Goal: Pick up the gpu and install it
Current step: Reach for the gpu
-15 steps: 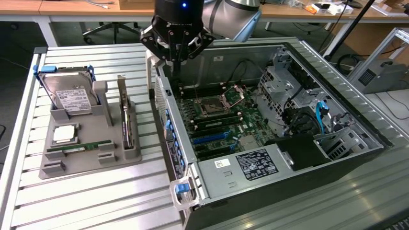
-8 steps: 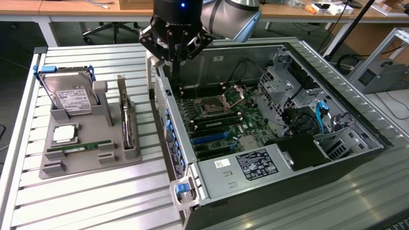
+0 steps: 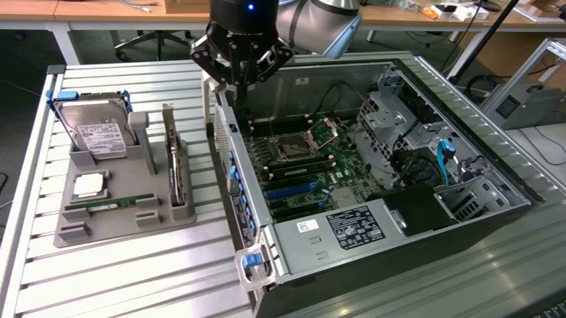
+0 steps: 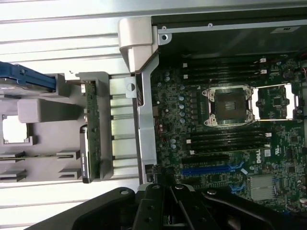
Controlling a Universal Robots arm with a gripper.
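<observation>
The gpu stands on edge in a slot of the grey holder, at the exterior view's left of the open computer case. It is a thin dark card with a silvery metal edge. In the wrist view the gpu shows as a narrow green-dark strip beside the case wall. My gripper hangs above the case's left wall, to the right of the gpu and well above it. Its fingers are shut with nothing between them. The motherboard with its blue slot lies open below.
A silver hard drive with a white label, a small white chip and a green memory stick share the holder. The case's metal side wall rises between holder and motherboard. Drive cages fill the case's right side.
</observation>
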